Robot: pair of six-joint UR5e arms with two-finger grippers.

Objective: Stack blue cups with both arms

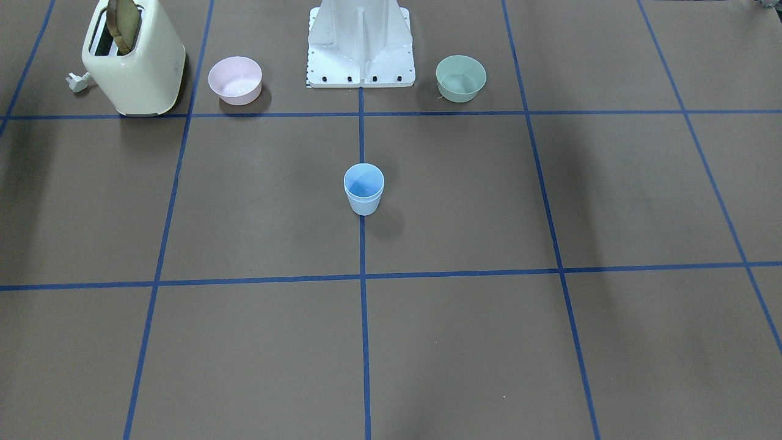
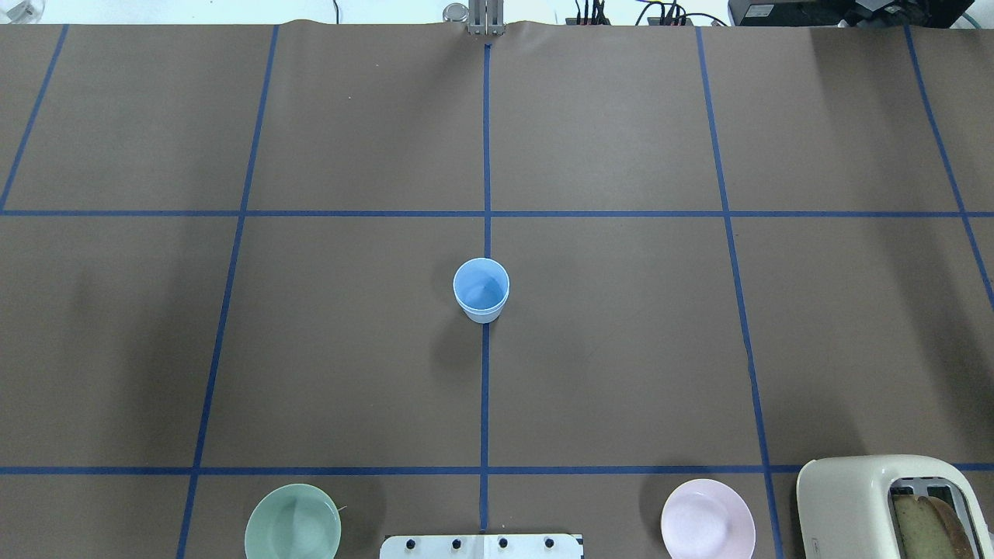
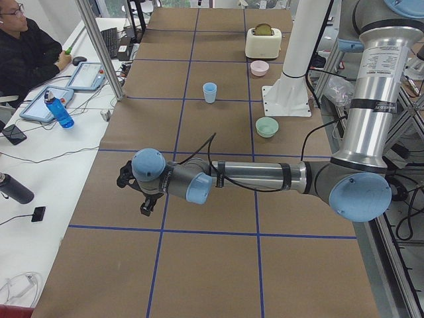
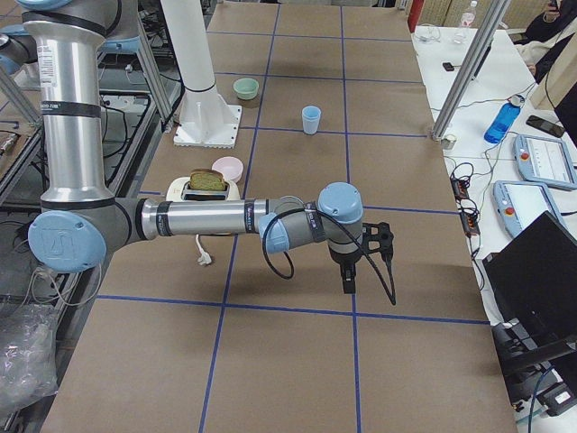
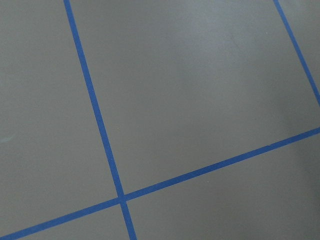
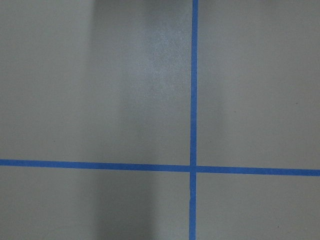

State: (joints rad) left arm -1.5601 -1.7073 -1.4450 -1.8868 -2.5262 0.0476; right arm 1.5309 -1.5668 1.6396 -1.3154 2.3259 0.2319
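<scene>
The blue cups [image 1: 364, 189] stand upright as one nested stack on the centre tape line in mid-table, with a double rim showing. The stack also shows in the overhead view [image 2: 481, 290] and both side views [image 3: 210, 92] [image 4: 311, 119]. My left gripper [image 3: 143, 203] shows only in the exterior left view, near that end of the table, far from the cups. My right gripper [image 4: 359, 271] shows only in the exterior right view, near the opposite end. Both are open. Both wrist views show only brown table and blue tape.
A cream toaster [image 1: 134, 61] holding a bread slice, a pink bowl [image 1: 235, 80], the white mounting base [image 1: 360, 46] and a mint-green bowl [image 1: 460, 77] line the robot's side. An operator [image 3: 26, 46] sits at a side desk with tablets and bottles.
</scene>
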